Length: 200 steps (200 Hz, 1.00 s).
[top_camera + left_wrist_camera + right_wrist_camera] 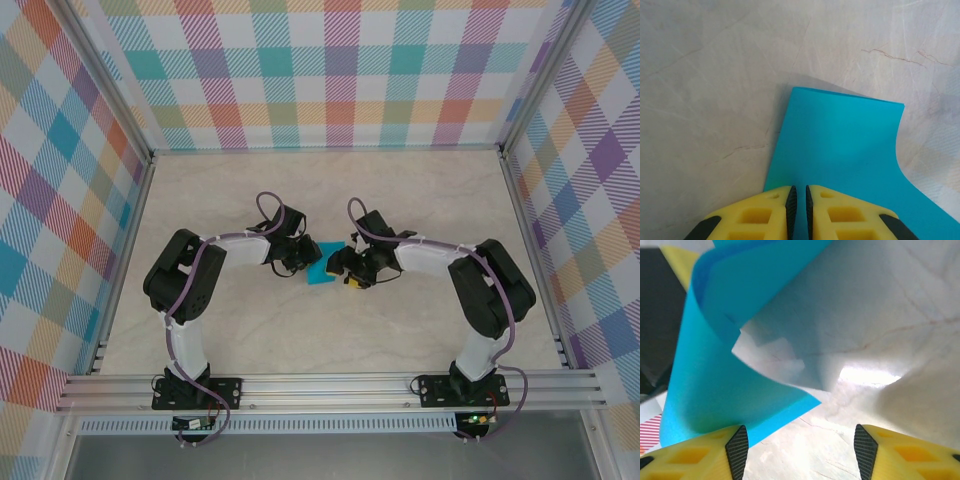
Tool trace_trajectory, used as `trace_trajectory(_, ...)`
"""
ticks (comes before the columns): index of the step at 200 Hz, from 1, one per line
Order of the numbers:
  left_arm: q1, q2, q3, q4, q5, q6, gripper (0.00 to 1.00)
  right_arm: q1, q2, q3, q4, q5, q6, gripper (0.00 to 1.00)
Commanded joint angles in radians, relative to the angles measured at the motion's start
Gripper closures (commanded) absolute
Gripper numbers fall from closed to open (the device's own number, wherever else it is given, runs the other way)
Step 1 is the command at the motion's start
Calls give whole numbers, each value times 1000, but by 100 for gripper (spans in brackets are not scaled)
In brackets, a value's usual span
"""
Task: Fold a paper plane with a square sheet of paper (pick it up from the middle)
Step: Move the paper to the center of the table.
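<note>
Jaws on my left side are pressed almost together, with only a thin slit between the black pads, and the teal face of the square sheet of paper [840,150] shows through that slit: my left gripper [799,200] is over the sheet, not pinching it. From my left wrist view the paper reaches away from the fingertips over the pale marbled table [715,75], its far edge lifted enough to cast a shadow and its right side curving.

On my right side the jaws stand wide apart and hold nothing. My right gripper [800,450] faces the same sheet [715,365], which curls upward off the table and bends over itself. Its lower part comes down to the finger at the left of that view; I cannot tell whether they touch.

From above, the sheet [322,275] sits mid-table between my left gripper [300,262] and my right gripper [345,270], both close against it.
</note>
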Motion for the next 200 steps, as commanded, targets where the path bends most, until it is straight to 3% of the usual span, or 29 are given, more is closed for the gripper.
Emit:
trace_trajectory(1,-10,37,-45,-91,-7,1,83,-15,-23,14,54,-50,-36,35)
trace_trajectory(49,-10,39,-31,-104,-11,4,83,-17,-70,-48,190,-200,-34,30)
trace_trajectory(94,-10,45,-16,-117,-12,6,83,-17,-102,-110,210,-209,-27,30)
trace_trajectory(125,-13,34,-22,-124,-13,12,83,-16,-149,-155,140,-143,14,32)
trace_trajectory(172,-18,19,-35,-102,6,19,83,-40,-14,-77,138,-199,0,55)
trace_trajectory(200,-24,0,-37,-114,20,44,82,-40,8,-37,35,-129,-36,59)
